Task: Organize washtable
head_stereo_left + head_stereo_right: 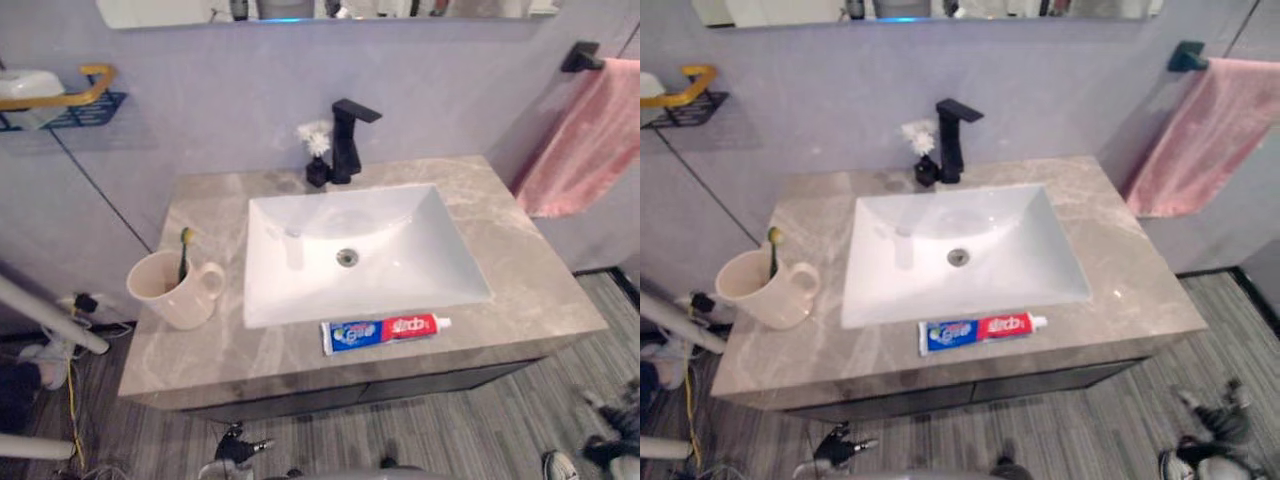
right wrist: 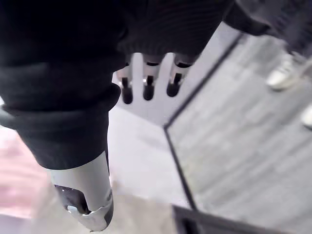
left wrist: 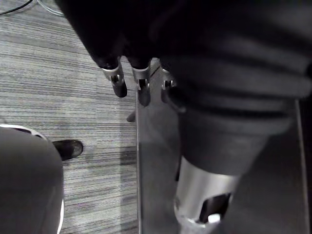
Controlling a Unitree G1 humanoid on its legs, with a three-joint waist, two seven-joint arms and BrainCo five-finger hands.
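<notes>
A red, white and blue toothpaste tube (image 1: 385, 331) lies flat on the marble counter (image 1: 530, 270), along the front rim of the white sink (image 1: 300, 285). At the counter's left stands a cream cup (image 1: 175, 292) with a toothbrush (image 1: 184, 250) upright in it. A black faucet (image 1: 347, 140) and a small black vase with a white flower (image 1: 316, 152) stand behind the sink. My left hand (image 3: 117, 83) hangs low over the floor with its fingers straight and nothing in it. My right hand (image 2: 146, 87) points nearly level, with relaxed fingers that hold nothing. Only the left hand is well below the counter top.
A pink towel (image 1: 590, 140) hangs from a black bar on the right wall. A blue wire shelf with a gold handle (image 1: 70, 100) is fixed to the left wall. White poles (image 1: 50, 325) and cables lie left of the cabinet. A person's shoes (image 2: 280, 78) stand on the striped floor.
</notes>
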